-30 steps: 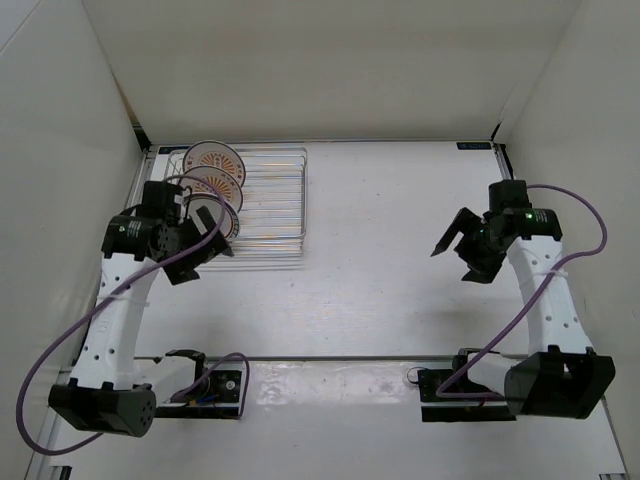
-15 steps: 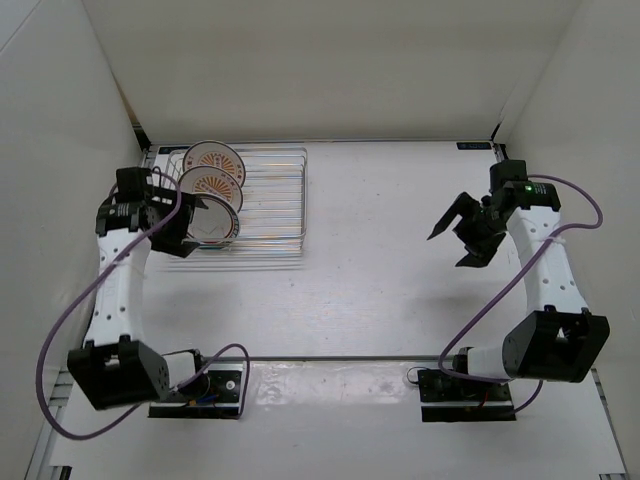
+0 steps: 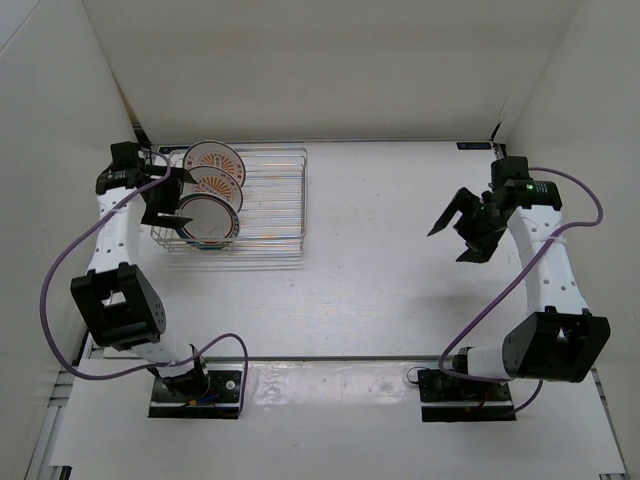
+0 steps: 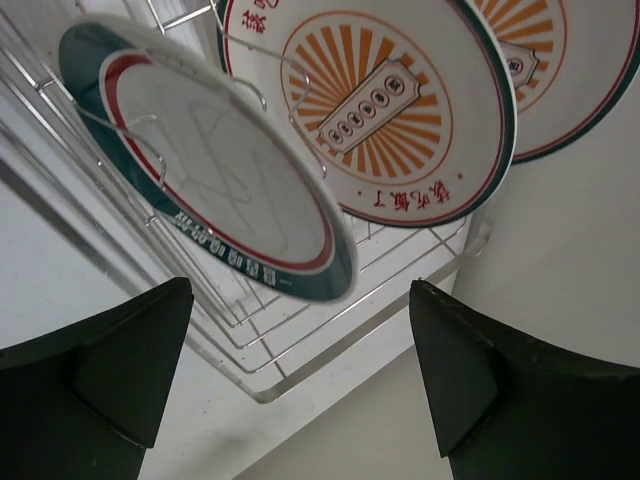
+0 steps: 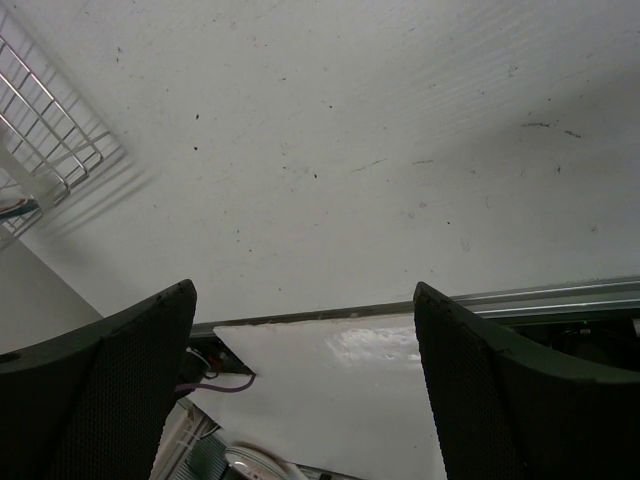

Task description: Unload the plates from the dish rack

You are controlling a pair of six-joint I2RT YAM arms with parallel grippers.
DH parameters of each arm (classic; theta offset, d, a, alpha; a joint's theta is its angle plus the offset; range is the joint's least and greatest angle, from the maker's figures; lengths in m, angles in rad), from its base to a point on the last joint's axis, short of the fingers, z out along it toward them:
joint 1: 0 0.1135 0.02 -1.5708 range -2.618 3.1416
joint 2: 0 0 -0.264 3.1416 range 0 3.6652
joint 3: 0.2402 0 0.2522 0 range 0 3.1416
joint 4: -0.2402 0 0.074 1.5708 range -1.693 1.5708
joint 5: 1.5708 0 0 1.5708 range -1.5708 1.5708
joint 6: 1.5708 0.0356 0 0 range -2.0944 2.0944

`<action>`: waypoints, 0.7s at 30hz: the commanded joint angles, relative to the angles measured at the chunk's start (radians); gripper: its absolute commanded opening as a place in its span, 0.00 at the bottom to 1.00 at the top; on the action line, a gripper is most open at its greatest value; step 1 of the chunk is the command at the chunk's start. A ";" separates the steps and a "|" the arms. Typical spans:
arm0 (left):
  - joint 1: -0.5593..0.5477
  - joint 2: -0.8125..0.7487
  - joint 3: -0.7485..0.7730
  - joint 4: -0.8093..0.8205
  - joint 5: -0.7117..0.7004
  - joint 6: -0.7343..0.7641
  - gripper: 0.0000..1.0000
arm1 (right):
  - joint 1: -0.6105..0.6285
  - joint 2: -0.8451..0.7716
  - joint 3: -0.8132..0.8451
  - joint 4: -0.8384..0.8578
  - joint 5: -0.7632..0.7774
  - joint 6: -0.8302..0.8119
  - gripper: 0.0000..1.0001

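Three small round plates [image 3: 212, 190] racked at far left, both sets of jaws wide and empty.
Your left gripper [image 4: 300, 285] hangs spread just beside the white plate with the dark green rim and red ring [image 4: 200, 160], nearest in the rectangular silver wire dish rack [image 3: 275, 200]. Close off-centre and it may tip onto the two orange-sunburst plates [image 4: 380, 110] behind, or drag the rack. Your right gripper [image 5: 304, 290] gapes, well apart. White matte table [image 3: 400, 290]; white walls [image 3: 300, 60] left, far and right.

You'll see the near plate [image 4: 200, 170] white, with a dark green rim and a red ring inside it; the middle plate [image 4: 385, 100] white with an orange sunburst, red lettering and a dark green edge; the far plate [image 4: 570, 60] likewise orange-rayed; the rack [image 3: 275, 200] silver wire.
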 commanded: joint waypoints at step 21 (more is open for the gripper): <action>0.103 0.166 0.109 0.016 0.220 0.022 0.42 | -0.005 0.056 0.032 0.082 -0.126 -0.034 0.90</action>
